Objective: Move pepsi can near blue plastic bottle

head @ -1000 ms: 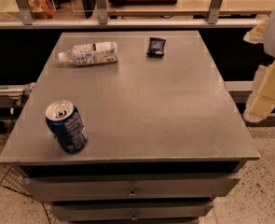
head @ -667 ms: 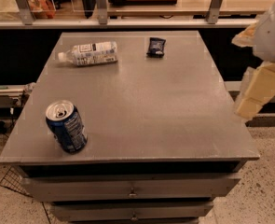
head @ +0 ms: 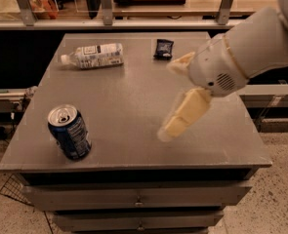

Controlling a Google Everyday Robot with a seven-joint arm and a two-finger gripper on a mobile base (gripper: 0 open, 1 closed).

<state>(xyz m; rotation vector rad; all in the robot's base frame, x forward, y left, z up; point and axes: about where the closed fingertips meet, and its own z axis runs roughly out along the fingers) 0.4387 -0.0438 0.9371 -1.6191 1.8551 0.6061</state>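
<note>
Table [head: 133, 96] bears pepsi can [head: 69, 132], blue plastic bottle [head: 94, 55], packet [head: 163, 48]; fingers [head: 185, 115] hover above.

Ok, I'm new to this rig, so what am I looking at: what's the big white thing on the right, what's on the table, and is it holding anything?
This is a single camera view looking down on a grey table from its front edge. Where the camera is mounted is not shown. The big white shape coming in from the right is the robot's one arm. The cream two-finger part at its tip is the end effector. It hangs over the table's right half, open and holding nothing.

Three things lie on the table. The pepsi can is dark blue and stands near the front left corner. The blue plastic bottle is clear with a white cap and lies on its side at the far left. A small dark snack packet sits at the far middle.

The can and bottle are well apart, so the move is not yet done.
</note>
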